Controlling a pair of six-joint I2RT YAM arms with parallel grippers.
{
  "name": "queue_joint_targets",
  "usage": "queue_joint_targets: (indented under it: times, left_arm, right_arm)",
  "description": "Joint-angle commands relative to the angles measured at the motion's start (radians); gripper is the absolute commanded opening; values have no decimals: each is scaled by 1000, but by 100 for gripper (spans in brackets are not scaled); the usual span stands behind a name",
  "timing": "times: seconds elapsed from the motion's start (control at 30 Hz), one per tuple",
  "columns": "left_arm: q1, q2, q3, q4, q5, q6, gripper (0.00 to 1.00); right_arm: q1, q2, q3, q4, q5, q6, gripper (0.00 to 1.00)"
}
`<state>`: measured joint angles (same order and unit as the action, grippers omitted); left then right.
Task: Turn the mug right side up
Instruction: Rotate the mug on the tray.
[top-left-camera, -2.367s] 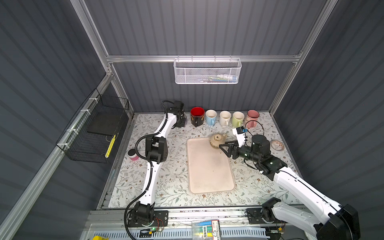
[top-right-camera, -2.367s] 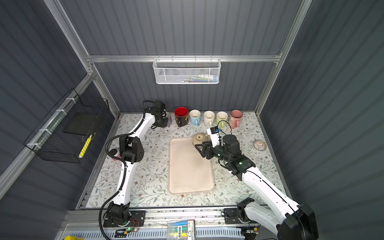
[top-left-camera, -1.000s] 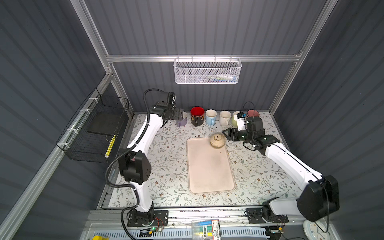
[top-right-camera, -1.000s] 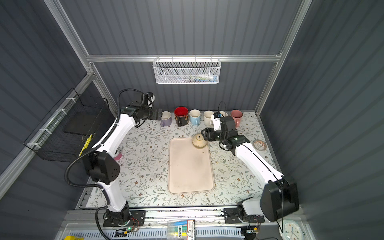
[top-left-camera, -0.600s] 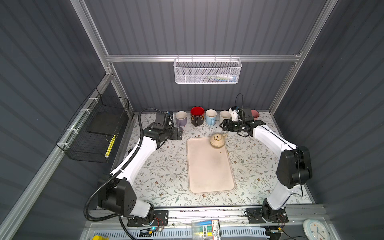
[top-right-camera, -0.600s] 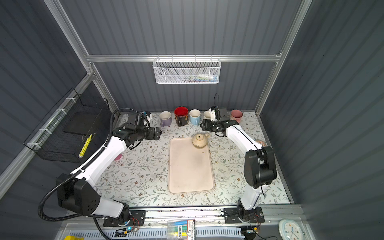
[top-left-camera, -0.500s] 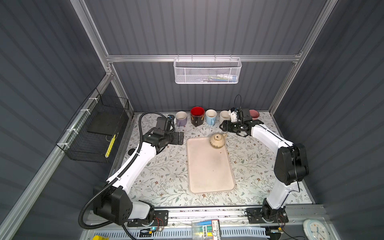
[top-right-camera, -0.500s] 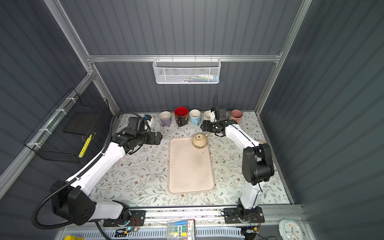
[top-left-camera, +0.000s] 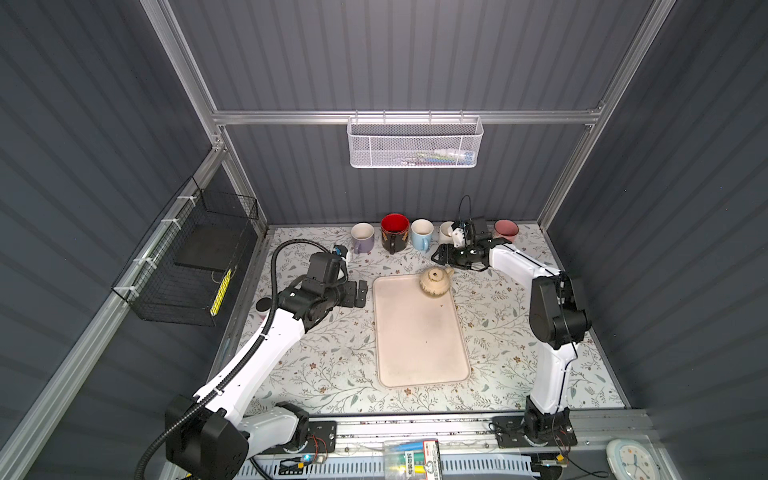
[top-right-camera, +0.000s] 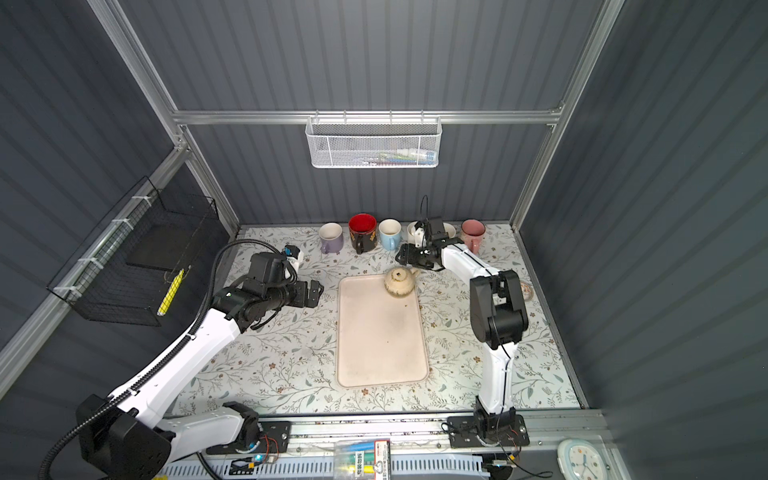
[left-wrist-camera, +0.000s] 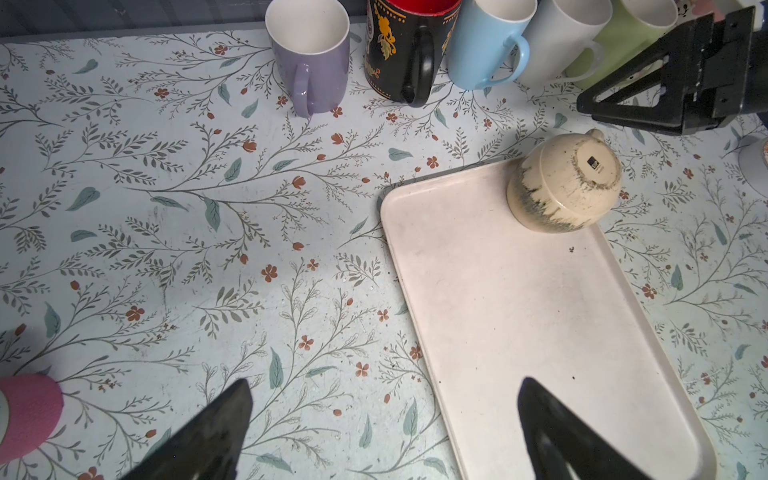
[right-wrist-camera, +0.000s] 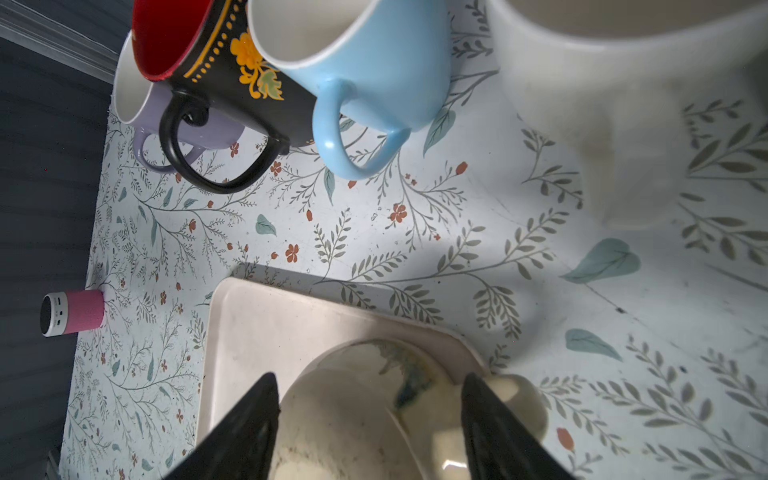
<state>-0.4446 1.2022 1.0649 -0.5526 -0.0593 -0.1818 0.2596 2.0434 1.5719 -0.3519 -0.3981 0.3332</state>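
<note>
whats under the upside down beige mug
The beige mug stands mouth down on a far corner of the pale tray, so the tray is beneath it. Whether anything lies inside it cannot be seen: its walls cover that spot.

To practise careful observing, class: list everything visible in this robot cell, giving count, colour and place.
upside-down mug: 1, cream, far right corner of the tray
tray: 1, pale pink, middle of the table
upright mugs: 6, purple, black with red inside, blue, white, green, pink, row along the back wall
speaker: 1, pink, table's left edge
small dish: 1, pale, right of the tray, partly hidden
mesh basket: 1, white, back wall
wire basket: 1, black, left wall
clock: 1, white, front right, off the table
table: 1, floral cover
left pincer: 1, black, open, left of the tray
right pincer: 1, black, open, just behind the upside-down mug, apart from it
</note>
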Motion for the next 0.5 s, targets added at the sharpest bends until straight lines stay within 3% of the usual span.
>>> queue_joint_targets:
  times: [0.0, 0.47]
  left_arm:
    - [-6, -10, -9, -4, 10, -22, 100]
    - [-11, -27, -17, 5, 16, -35, 100]
  right_arm:
    - [-12, 24, 25, -12, -31, 1, 69]
    - [-29, -49, -125, 19, -81, 9, 67]
